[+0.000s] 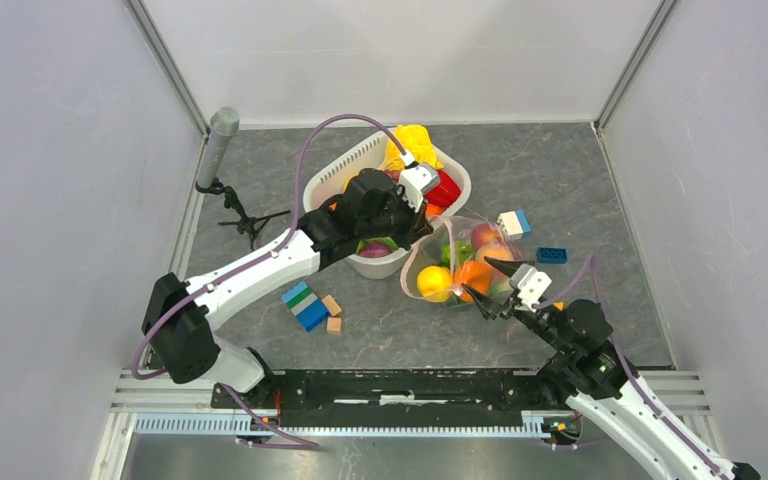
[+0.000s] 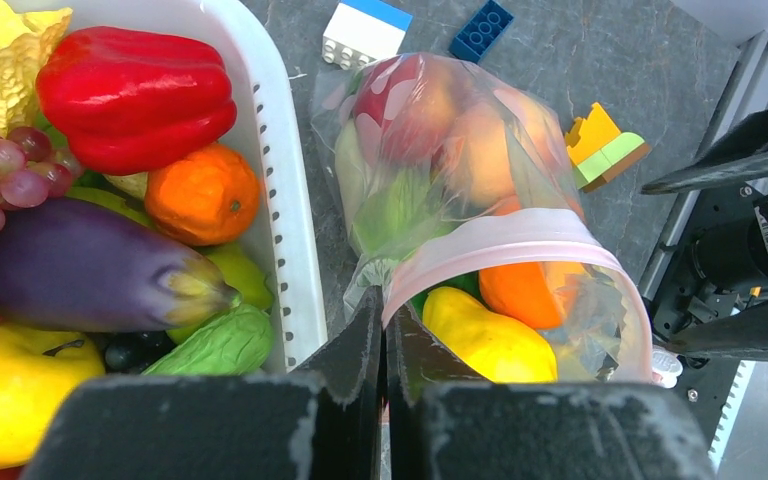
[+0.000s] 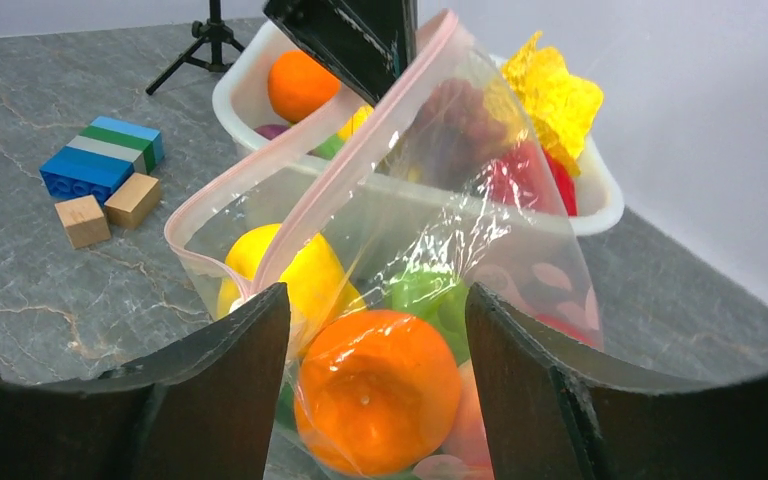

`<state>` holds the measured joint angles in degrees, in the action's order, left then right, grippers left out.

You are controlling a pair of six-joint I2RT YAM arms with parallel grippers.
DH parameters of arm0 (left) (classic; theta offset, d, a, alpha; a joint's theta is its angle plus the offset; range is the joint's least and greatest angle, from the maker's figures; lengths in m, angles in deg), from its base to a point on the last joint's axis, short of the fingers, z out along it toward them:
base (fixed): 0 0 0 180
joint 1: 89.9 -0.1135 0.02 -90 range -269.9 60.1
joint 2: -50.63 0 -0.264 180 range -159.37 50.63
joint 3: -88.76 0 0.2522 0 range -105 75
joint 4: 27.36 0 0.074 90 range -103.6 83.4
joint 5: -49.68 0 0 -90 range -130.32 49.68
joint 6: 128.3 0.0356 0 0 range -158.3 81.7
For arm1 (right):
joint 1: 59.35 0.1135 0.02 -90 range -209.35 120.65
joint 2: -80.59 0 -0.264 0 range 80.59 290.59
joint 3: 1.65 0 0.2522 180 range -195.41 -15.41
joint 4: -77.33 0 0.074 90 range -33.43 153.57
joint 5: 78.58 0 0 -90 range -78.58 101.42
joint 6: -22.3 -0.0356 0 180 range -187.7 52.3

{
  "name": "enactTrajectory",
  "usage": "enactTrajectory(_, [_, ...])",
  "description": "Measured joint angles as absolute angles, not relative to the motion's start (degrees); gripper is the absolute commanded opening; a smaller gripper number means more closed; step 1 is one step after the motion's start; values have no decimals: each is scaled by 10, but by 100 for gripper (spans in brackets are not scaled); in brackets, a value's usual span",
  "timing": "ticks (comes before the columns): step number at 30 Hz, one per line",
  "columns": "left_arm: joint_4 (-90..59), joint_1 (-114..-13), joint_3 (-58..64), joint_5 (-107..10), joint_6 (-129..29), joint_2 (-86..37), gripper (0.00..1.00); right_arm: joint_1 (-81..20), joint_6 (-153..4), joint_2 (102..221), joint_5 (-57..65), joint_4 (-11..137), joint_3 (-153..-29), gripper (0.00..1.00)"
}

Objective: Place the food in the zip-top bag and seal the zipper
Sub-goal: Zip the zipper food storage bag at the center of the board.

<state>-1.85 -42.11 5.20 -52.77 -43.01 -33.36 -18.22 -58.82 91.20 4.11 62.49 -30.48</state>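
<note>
From above: zip-top bag right of centre on the grey counter, packed with food, just beside the white basket, perhaps touching it.

Left wrist view: left hand at bottom centre, clenched on the pink zipper of the gaping mouth.

Right wrist view: right hand released, dark fingers at lower left and lower right, flanking the bag.

The crinkly transparent plastic zip-top bag, just beside the white slotted plastic basket, is shiny and wrinkled. Inside the basket, the red plastic toy pepper and purple toy eggplant are smooth and glossy. Under the basket, the grey marbled tabletop looks matt.
</note>
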Motion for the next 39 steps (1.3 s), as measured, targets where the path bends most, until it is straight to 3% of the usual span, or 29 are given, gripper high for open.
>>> enactTrajectory(6, [-17,-425,52,-531,-435,-334,2,-182,-530,886,-8,618,-304,64])
enactTrajectory(12, [-17,-430,52,-538,-438,-334,2,-182,-498,920,-58,565,-304,65])
enactTrajectory(17, [-17,-433,52,-544,-441,-334,2,-182,-486,880,-85,553,-297,65])
enactTrajectory(22, [-17,-433,52,-545,-442,-334,2,-182,-485,885,-103,567,-296,54])
enactTrajectory(39, [-17,-437,52,-558,-449,-334,2,-182,-485,961,-94,629,-286,35])
